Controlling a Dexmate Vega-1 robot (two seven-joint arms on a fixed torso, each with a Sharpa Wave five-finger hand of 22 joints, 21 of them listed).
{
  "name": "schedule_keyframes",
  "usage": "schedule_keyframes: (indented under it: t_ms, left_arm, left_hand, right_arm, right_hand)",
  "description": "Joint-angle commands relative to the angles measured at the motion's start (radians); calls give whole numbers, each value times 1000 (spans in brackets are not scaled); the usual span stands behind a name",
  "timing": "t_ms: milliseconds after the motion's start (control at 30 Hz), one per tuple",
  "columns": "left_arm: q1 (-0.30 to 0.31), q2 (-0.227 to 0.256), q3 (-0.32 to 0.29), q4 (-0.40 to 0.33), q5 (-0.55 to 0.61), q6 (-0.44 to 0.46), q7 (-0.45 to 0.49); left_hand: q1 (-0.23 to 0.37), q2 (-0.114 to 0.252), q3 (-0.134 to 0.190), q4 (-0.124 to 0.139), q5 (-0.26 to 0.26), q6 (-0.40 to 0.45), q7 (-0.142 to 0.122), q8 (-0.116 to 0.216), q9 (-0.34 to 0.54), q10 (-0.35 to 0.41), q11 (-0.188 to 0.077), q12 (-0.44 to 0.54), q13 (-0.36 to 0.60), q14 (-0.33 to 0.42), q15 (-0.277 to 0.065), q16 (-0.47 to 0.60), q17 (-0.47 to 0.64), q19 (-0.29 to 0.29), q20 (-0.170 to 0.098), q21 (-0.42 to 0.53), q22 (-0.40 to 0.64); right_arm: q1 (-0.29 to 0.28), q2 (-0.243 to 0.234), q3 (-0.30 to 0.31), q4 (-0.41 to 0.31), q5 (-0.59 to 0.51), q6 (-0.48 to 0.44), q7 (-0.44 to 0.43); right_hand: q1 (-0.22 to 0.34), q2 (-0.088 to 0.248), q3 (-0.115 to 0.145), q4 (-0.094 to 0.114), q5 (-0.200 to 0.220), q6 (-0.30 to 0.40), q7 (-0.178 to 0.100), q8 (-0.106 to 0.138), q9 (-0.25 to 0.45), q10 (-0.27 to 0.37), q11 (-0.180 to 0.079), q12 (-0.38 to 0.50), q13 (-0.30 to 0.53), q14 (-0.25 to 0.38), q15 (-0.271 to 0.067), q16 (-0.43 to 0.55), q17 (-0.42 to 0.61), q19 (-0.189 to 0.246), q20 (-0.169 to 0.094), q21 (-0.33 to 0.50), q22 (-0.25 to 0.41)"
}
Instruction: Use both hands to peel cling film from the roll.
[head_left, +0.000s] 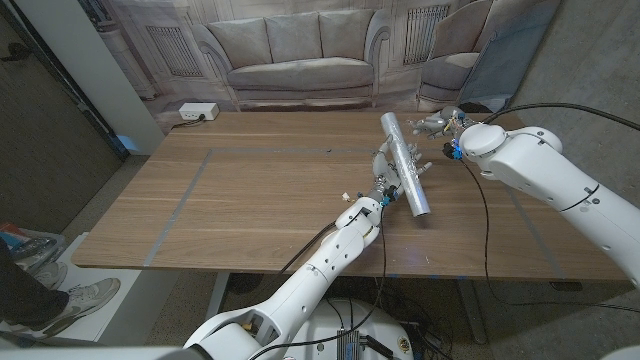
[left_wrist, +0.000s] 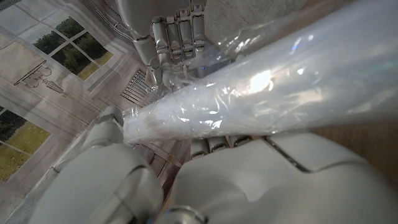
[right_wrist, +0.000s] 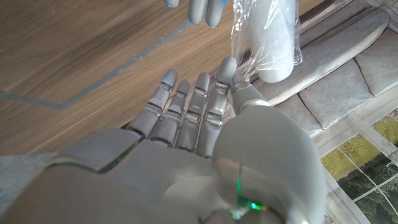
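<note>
Left hand (head_left: 385, 182), at the head view's centre, wraps its fingers around the cling film roll (head_left: 405, 165), which is held slanted above the wooden table (head_left: 250, 190) from upper centre toward lower right. Right hand (head_left: 440, 125), at upper right, pinches loose film (right_wrist: 239, 59) at the roll's far end between thumb and one finger; other fingers extend together.

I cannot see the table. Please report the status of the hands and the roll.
Left hand grips cling film roll mid-length. Right hand pinches loose film at far end. Nothing in the way.
</note>
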Motion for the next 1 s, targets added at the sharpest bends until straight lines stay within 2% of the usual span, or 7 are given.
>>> schedule_keyframes:
  t_ms: [33,67,200,333,433,700,1000]
  left_arm:
    - [4,-19,-20,36,-38,-23,-89]
    - [18,-40,-33,35,-64,-27,-84]
    - [5,-16,-25,31,-62,2,-112]
    - [8,-18,-28,27,-80,18,-123]
    - [9,-20,-32,28,-92,30,-128]
    - [21,-21,-37,20,-103,31,-131]
    - [19,-21,-43,34,-133,50,-188]
  left_hand:
    - [16,13,-13,-15,13,-15,7,-8,2,-12,5,-6,3,-10,-41,-6,-1,5,-3,-2,2]
    - [13,24,-16,-12,15,-15,7,-9,2,-14,10,-7,3,-15,-36,-7,-1,-4,-2,-6,2]
    - [-2,46,-27,1,21,8,15,-4,3,-17,29,-7,4,-24,-22,-4,2,-16,9,-11,3]
    - [-17,58,-47,13,28,20,12,-4,7,120,30,39,4,20,-23,18,1,-14,12,-11,5]
    - [-18,60,-52,15,29,21,12,-7,6,160,26,53,4,43,-35,24,0,-11,15,-9,5]
    - [-27,65,-63,21,31,-14,12,-29,4,82,35,18,3,40,-27,15,-2,-2,17,-8,4]
    - [-26,79,-62,26,33,-19,10,-35,4,90,29,21,6,36,-28,12,-3,11,11,-3,4]
  right_arm:
    - [14,9,-10,8,-5,-8,1]
    - [16,9,-10,10,-5,-11,0]
    - [26,10,-13,23,-10,-18,-1]
    - [38,19,-15,31,-10,-33,-6]
    - [50,24,-19,38,-15,-44,-9]
    - [70,36,-17,57,-20,-68,-22]
    - [82,50,-22,79,-16,-82,-21]
  right_hand:
    - [9,-2,-2,5,3,5,5,5,2,10,2,-1,2,5,-4,0,1,2,-2,9,2]
    - [9,-3,-3,6,3,5,4,5,2,9,2,-2,2,5,-4,0,1,2,-3,9,2]
    - [10,-2,-2,6,4,5,5,5,2,8,1,-3,2,6,-5,-1,0,2,-4,10,2]
    - [10,-2,-3,7,4,4,4,5,2,8,2,-5,2,6,-5,-2,0,2,-4,12,2]
    - [10,-2,-3,7,4,3,5,5,3,10,1,-4,2,6,-5,-2,-1,2,-4,12,2]
    - [12,-2,-3,7,5,5,5,6,3,12,1,-5,2,9,-6,-3,-2,1,-5,14,2]
    - [11,-2,-4,9,5,4,6,6,1,15,-1,-6,2,12,-5,-4,-2,1,-5,17,1]
